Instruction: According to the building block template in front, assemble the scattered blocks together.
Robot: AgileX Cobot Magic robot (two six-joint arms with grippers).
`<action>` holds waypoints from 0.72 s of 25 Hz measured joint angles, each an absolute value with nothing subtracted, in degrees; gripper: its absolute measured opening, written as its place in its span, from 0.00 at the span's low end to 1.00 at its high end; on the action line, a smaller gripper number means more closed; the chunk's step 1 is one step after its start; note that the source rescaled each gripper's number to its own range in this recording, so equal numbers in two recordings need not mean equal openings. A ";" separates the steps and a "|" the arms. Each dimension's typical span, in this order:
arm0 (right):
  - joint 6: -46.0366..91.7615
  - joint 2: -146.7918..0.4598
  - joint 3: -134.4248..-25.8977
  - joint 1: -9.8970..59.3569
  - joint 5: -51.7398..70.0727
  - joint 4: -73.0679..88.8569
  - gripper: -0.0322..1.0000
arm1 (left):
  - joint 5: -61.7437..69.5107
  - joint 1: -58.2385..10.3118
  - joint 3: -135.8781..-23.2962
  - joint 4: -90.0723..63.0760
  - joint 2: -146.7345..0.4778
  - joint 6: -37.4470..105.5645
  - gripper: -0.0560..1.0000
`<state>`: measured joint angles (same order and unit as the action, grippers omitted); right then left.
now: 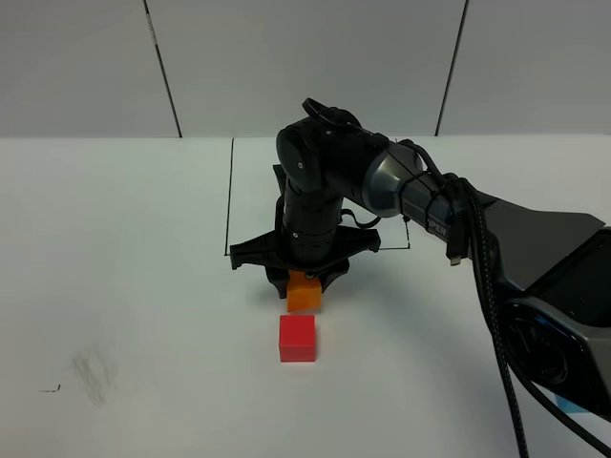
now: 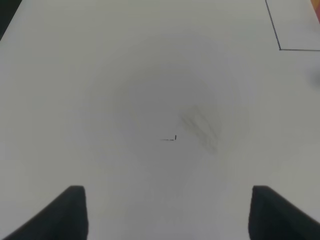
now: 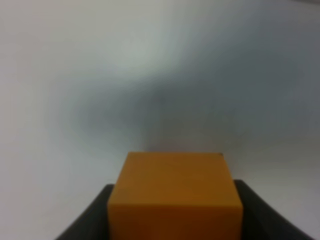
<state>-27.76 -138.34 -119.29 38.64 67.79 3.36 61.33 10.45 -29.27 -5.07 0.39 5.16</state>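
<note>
Your right pincer (image 1: 305,275) is clamped on the orange cube (image 1: 305,294) near the desk's (image 1: 124,286) middle. The red cube (image 1: 297,339) sits just beside it, toward the near edge. Your left pincer (image 2: 167,215) hangs open, well apart.

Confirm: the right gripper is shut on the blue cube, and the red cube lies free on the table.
Not blue: the right gripper is shut on the orange cube, as the right wrist view shows. The red cube lies free on the table.
</note>
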 joint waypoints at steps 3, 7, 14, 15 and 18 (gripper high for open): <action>-27.65 -138.34 -119.29 39.40 67.92 1.73 0.04 | 61.33 10.45 -29.27 -5.07 0.39 5.16 0.63; -27.65 -138.34 -119.29 40.21 67.78 0.89 0.04 | 61.33 10.45 -29.27 -5.07 0.39 5.16 0.63; -27.60 -138.34 -119.29 40.21 67.78 0.78 0.04 | 61.33 10.45 -29.27 -5.07 0.39 5.16 0.63; -27.59 -138.34 -119.29 40.21 67.78 0.84 0.04 | 61.33 10.45 -29.27 -5.07 0.39 5.16 0.63; -27.52 -138.34 -119.29 40.21 67.83 0.84 0.04 | 61.33 10.45 -29.27 -5.07 0.39 5.21 0.63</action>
<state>-27.52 -138.34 -119.29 40.21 67.83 0.84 61.33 10.45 -29.27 -5.07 0.39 5.21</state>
